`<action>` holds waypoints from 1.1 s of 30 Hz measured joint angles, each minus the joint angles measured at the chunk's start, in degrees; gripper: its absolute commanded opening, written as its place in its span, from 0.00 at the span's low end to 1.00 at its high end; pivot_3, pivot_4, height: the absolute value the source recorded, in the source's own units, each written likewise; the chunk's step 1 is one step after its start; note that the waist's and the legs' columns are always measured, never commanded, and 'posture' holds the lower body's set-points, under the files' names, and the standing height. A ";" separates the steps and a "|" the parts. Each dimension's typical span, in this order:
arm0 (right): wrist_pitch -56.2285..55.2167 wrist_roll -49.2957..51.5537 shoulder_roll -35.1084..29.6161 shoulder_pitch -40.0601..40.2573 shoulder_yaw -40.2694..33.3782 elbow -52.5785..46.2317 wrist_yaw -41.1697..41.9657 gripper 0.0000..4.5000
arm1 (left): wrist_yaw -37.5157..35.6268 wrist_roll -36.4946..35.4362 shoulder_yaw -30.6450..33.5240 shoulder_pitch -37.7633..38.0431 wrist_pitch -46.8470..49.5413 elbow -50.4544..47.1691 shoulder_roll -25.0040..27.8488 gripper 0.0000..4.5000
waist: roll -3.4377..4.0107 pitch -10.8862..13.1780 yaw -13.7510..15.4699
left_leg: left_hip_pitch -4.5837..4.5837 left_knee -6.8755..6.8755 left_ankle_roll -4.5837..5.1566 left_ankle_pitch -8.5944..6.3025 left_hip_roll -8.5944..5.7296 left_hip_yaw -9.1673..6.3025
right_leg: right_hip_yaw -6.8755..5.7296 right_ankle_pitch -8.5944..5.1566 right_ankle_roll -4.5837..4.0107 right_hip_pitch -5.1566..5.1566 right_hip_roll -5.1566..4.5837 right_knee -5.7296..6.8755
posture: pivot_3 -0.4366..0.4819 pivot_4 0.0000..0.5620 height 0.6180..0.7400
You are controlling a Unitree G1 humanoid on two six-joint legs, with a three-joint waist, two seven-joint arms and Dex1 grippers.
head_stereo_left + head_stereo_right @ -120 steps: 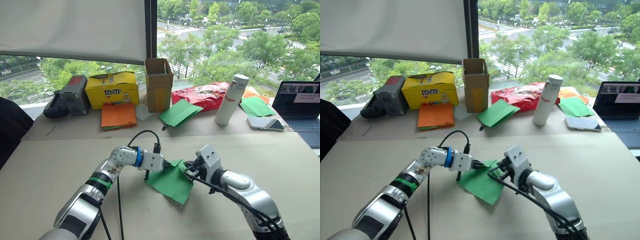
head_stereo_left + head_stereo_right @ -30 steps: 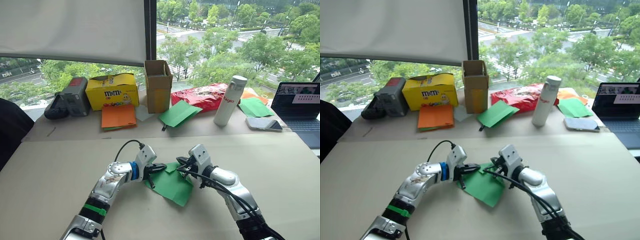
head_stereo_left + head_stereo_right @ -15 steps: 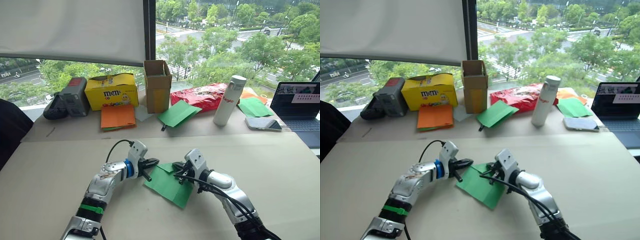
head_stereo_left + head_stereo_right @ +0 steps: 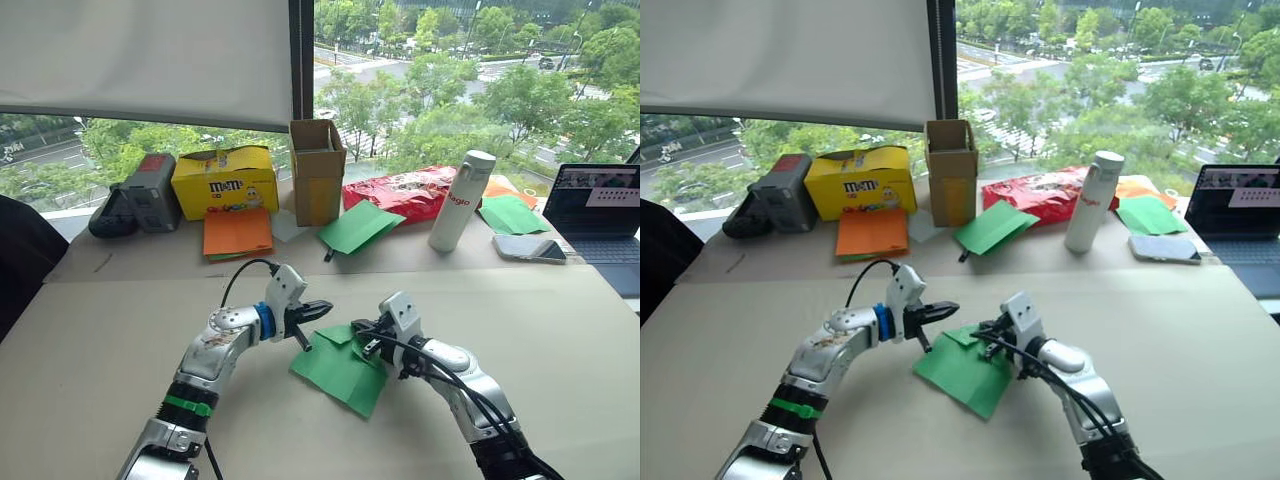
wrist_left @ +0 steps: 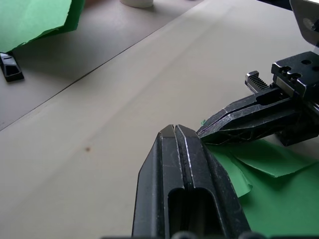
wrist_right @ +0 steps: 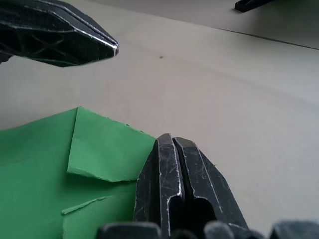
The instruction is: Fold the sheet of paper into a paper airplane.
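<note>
The sheet of paper (image 4: 343, 368) lies flat on the near, beige table (image 4: 90, 340), between the two grippers, its far corner folded over into a small flap (image 6: 107, 152). It sits where it sat half a second ago.

The right gripper (image 4: 360, 331) rests at the sheet's far right edge. The right wrist view shows its two fingers pressed together with no paper between them, their tips at the flap's edge. It has barely shifted since the frame before.

The left gripper (image 4: 322, 307) now hangs just off the sheet's far left corner, lifted clear of the paper and a little farther and higher than half a second ago, when its tips were down at the sheet's edge. Its fingers are closed on nothing, seen flush together in the left wrist view. The two grippers' tips are near each other but apart.

Along the far side of the table, well apart from the sheet: a yellow box (image 4: 224, 180), an orange sheet (image 4: 237, 231), an upright cardboard box (image 4: 318, 170), a loose green sheet (image 4: 359, 226), a red bag (image 4: 400, 190), a white bottle (image 4: 459, 200), and a laptop (image 4: 598, 215) at far right.
</note>
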 measured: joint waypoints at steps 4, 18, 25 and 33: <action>1.48 0.14 -0.12 1.69 -1.13 -2.63 -1.66 0.00 | -1.87 3.30 -3.95 -0.43 -2.88 4.56 -0.07 0.00 | 0.00 0.00 -0.26 | -0.05 -0.03 -0.01 0.00 0.02 0.02 | 0.00 0.00 0.00 -0.11 0.02 0.03 | 0.48 0.27 1.00; 12.92 5.06 -17.19 13.61 -4.52 -20.37 5.84 0.00 | -5.28 5.27 -4.70 -1.59 -8.73 9.08 -0.72 0.00 | 0.01 0.01 0.54 | 0.02 0.06 0.34 -0.20 0.05 0.06 | -0.01 0.00 0.00 0.11 0.03 -0.05 | 0.48 0.27 1.00; 13.09 10.53 -16.90 16.75 -4.78 -21.76 10.21 0.00 | -5.34 5.40 -4.78 -1.58 -8.78 9.36 -1.27 0.00 | 0.01 0.01 0.76 | 0.03 0.08 0.41 -0.23 0.05 0.04 | -0.02 0.00 0.01 0.13 0.03 -0.05 | 0.48 0.27 1.00; 9.56 15.77 -8.75 15.46 -6.94 -18.01 9.51 0.00 | -5.08 3.14 -2.60 -1.69 -5.82 9.67 -2.87 0.00 | 0.01 0.01 0.98 | 0.01 0.09 0.15 -0.08 0.03 0.04 | 0.00 0.00 0.01 0.08 0.02 -0.04 | 0.48 0.27 1.00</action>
